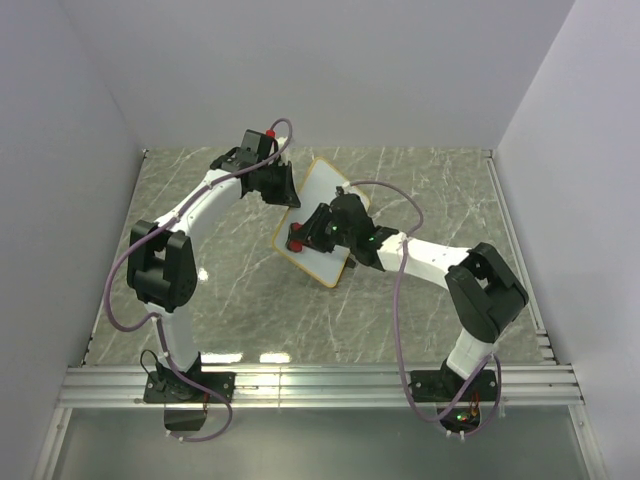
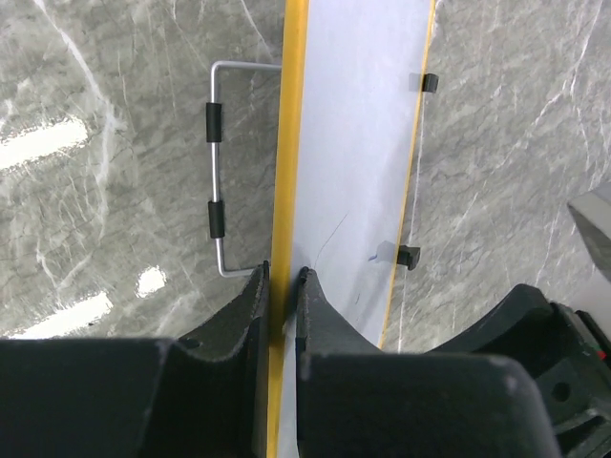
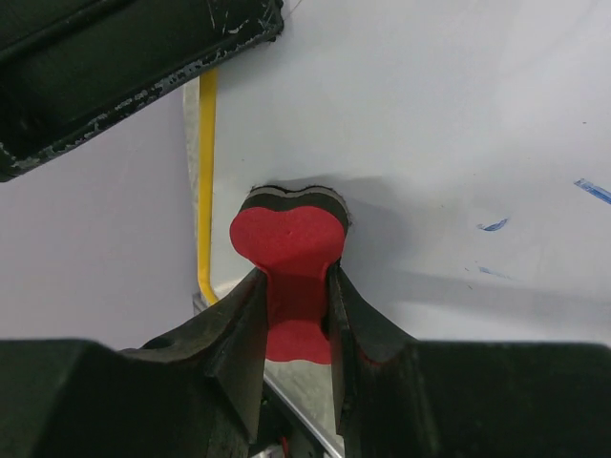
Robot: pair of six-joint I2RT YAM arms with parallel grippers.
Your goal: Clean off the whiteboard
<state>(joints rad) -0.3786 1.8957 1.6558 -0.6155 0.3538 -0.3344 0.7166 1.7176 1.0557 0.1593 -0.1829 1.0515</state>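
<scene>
White, with a thin orange-yellow frame and rounded corners, the small rectangular whiteboard (image 1: pixel 326 190) sits over the middle of the grey-green marble-patterned tabletop (image 1: pixel 430 190), between the two arms. In the top view its long axis runs diagonally, from far right to near left. The black left gripper (image 2: pixel 284 284) is clamped on the frame of one long edge, one finger on each face. Behind the board a bent silver wire stand (image 2: pixel 218 172) with two black sleeves shows, and small black tabs (image 2: pixel 409 255) sit on the opposite edge. The right gripper (image 3: pixel 291 286) pinches the waist of a red bow-shaped eraser (image 3: pixel 286 243), its head pressed to the white face near faint blue marks (image 3: pixel 494 226).
</scene>
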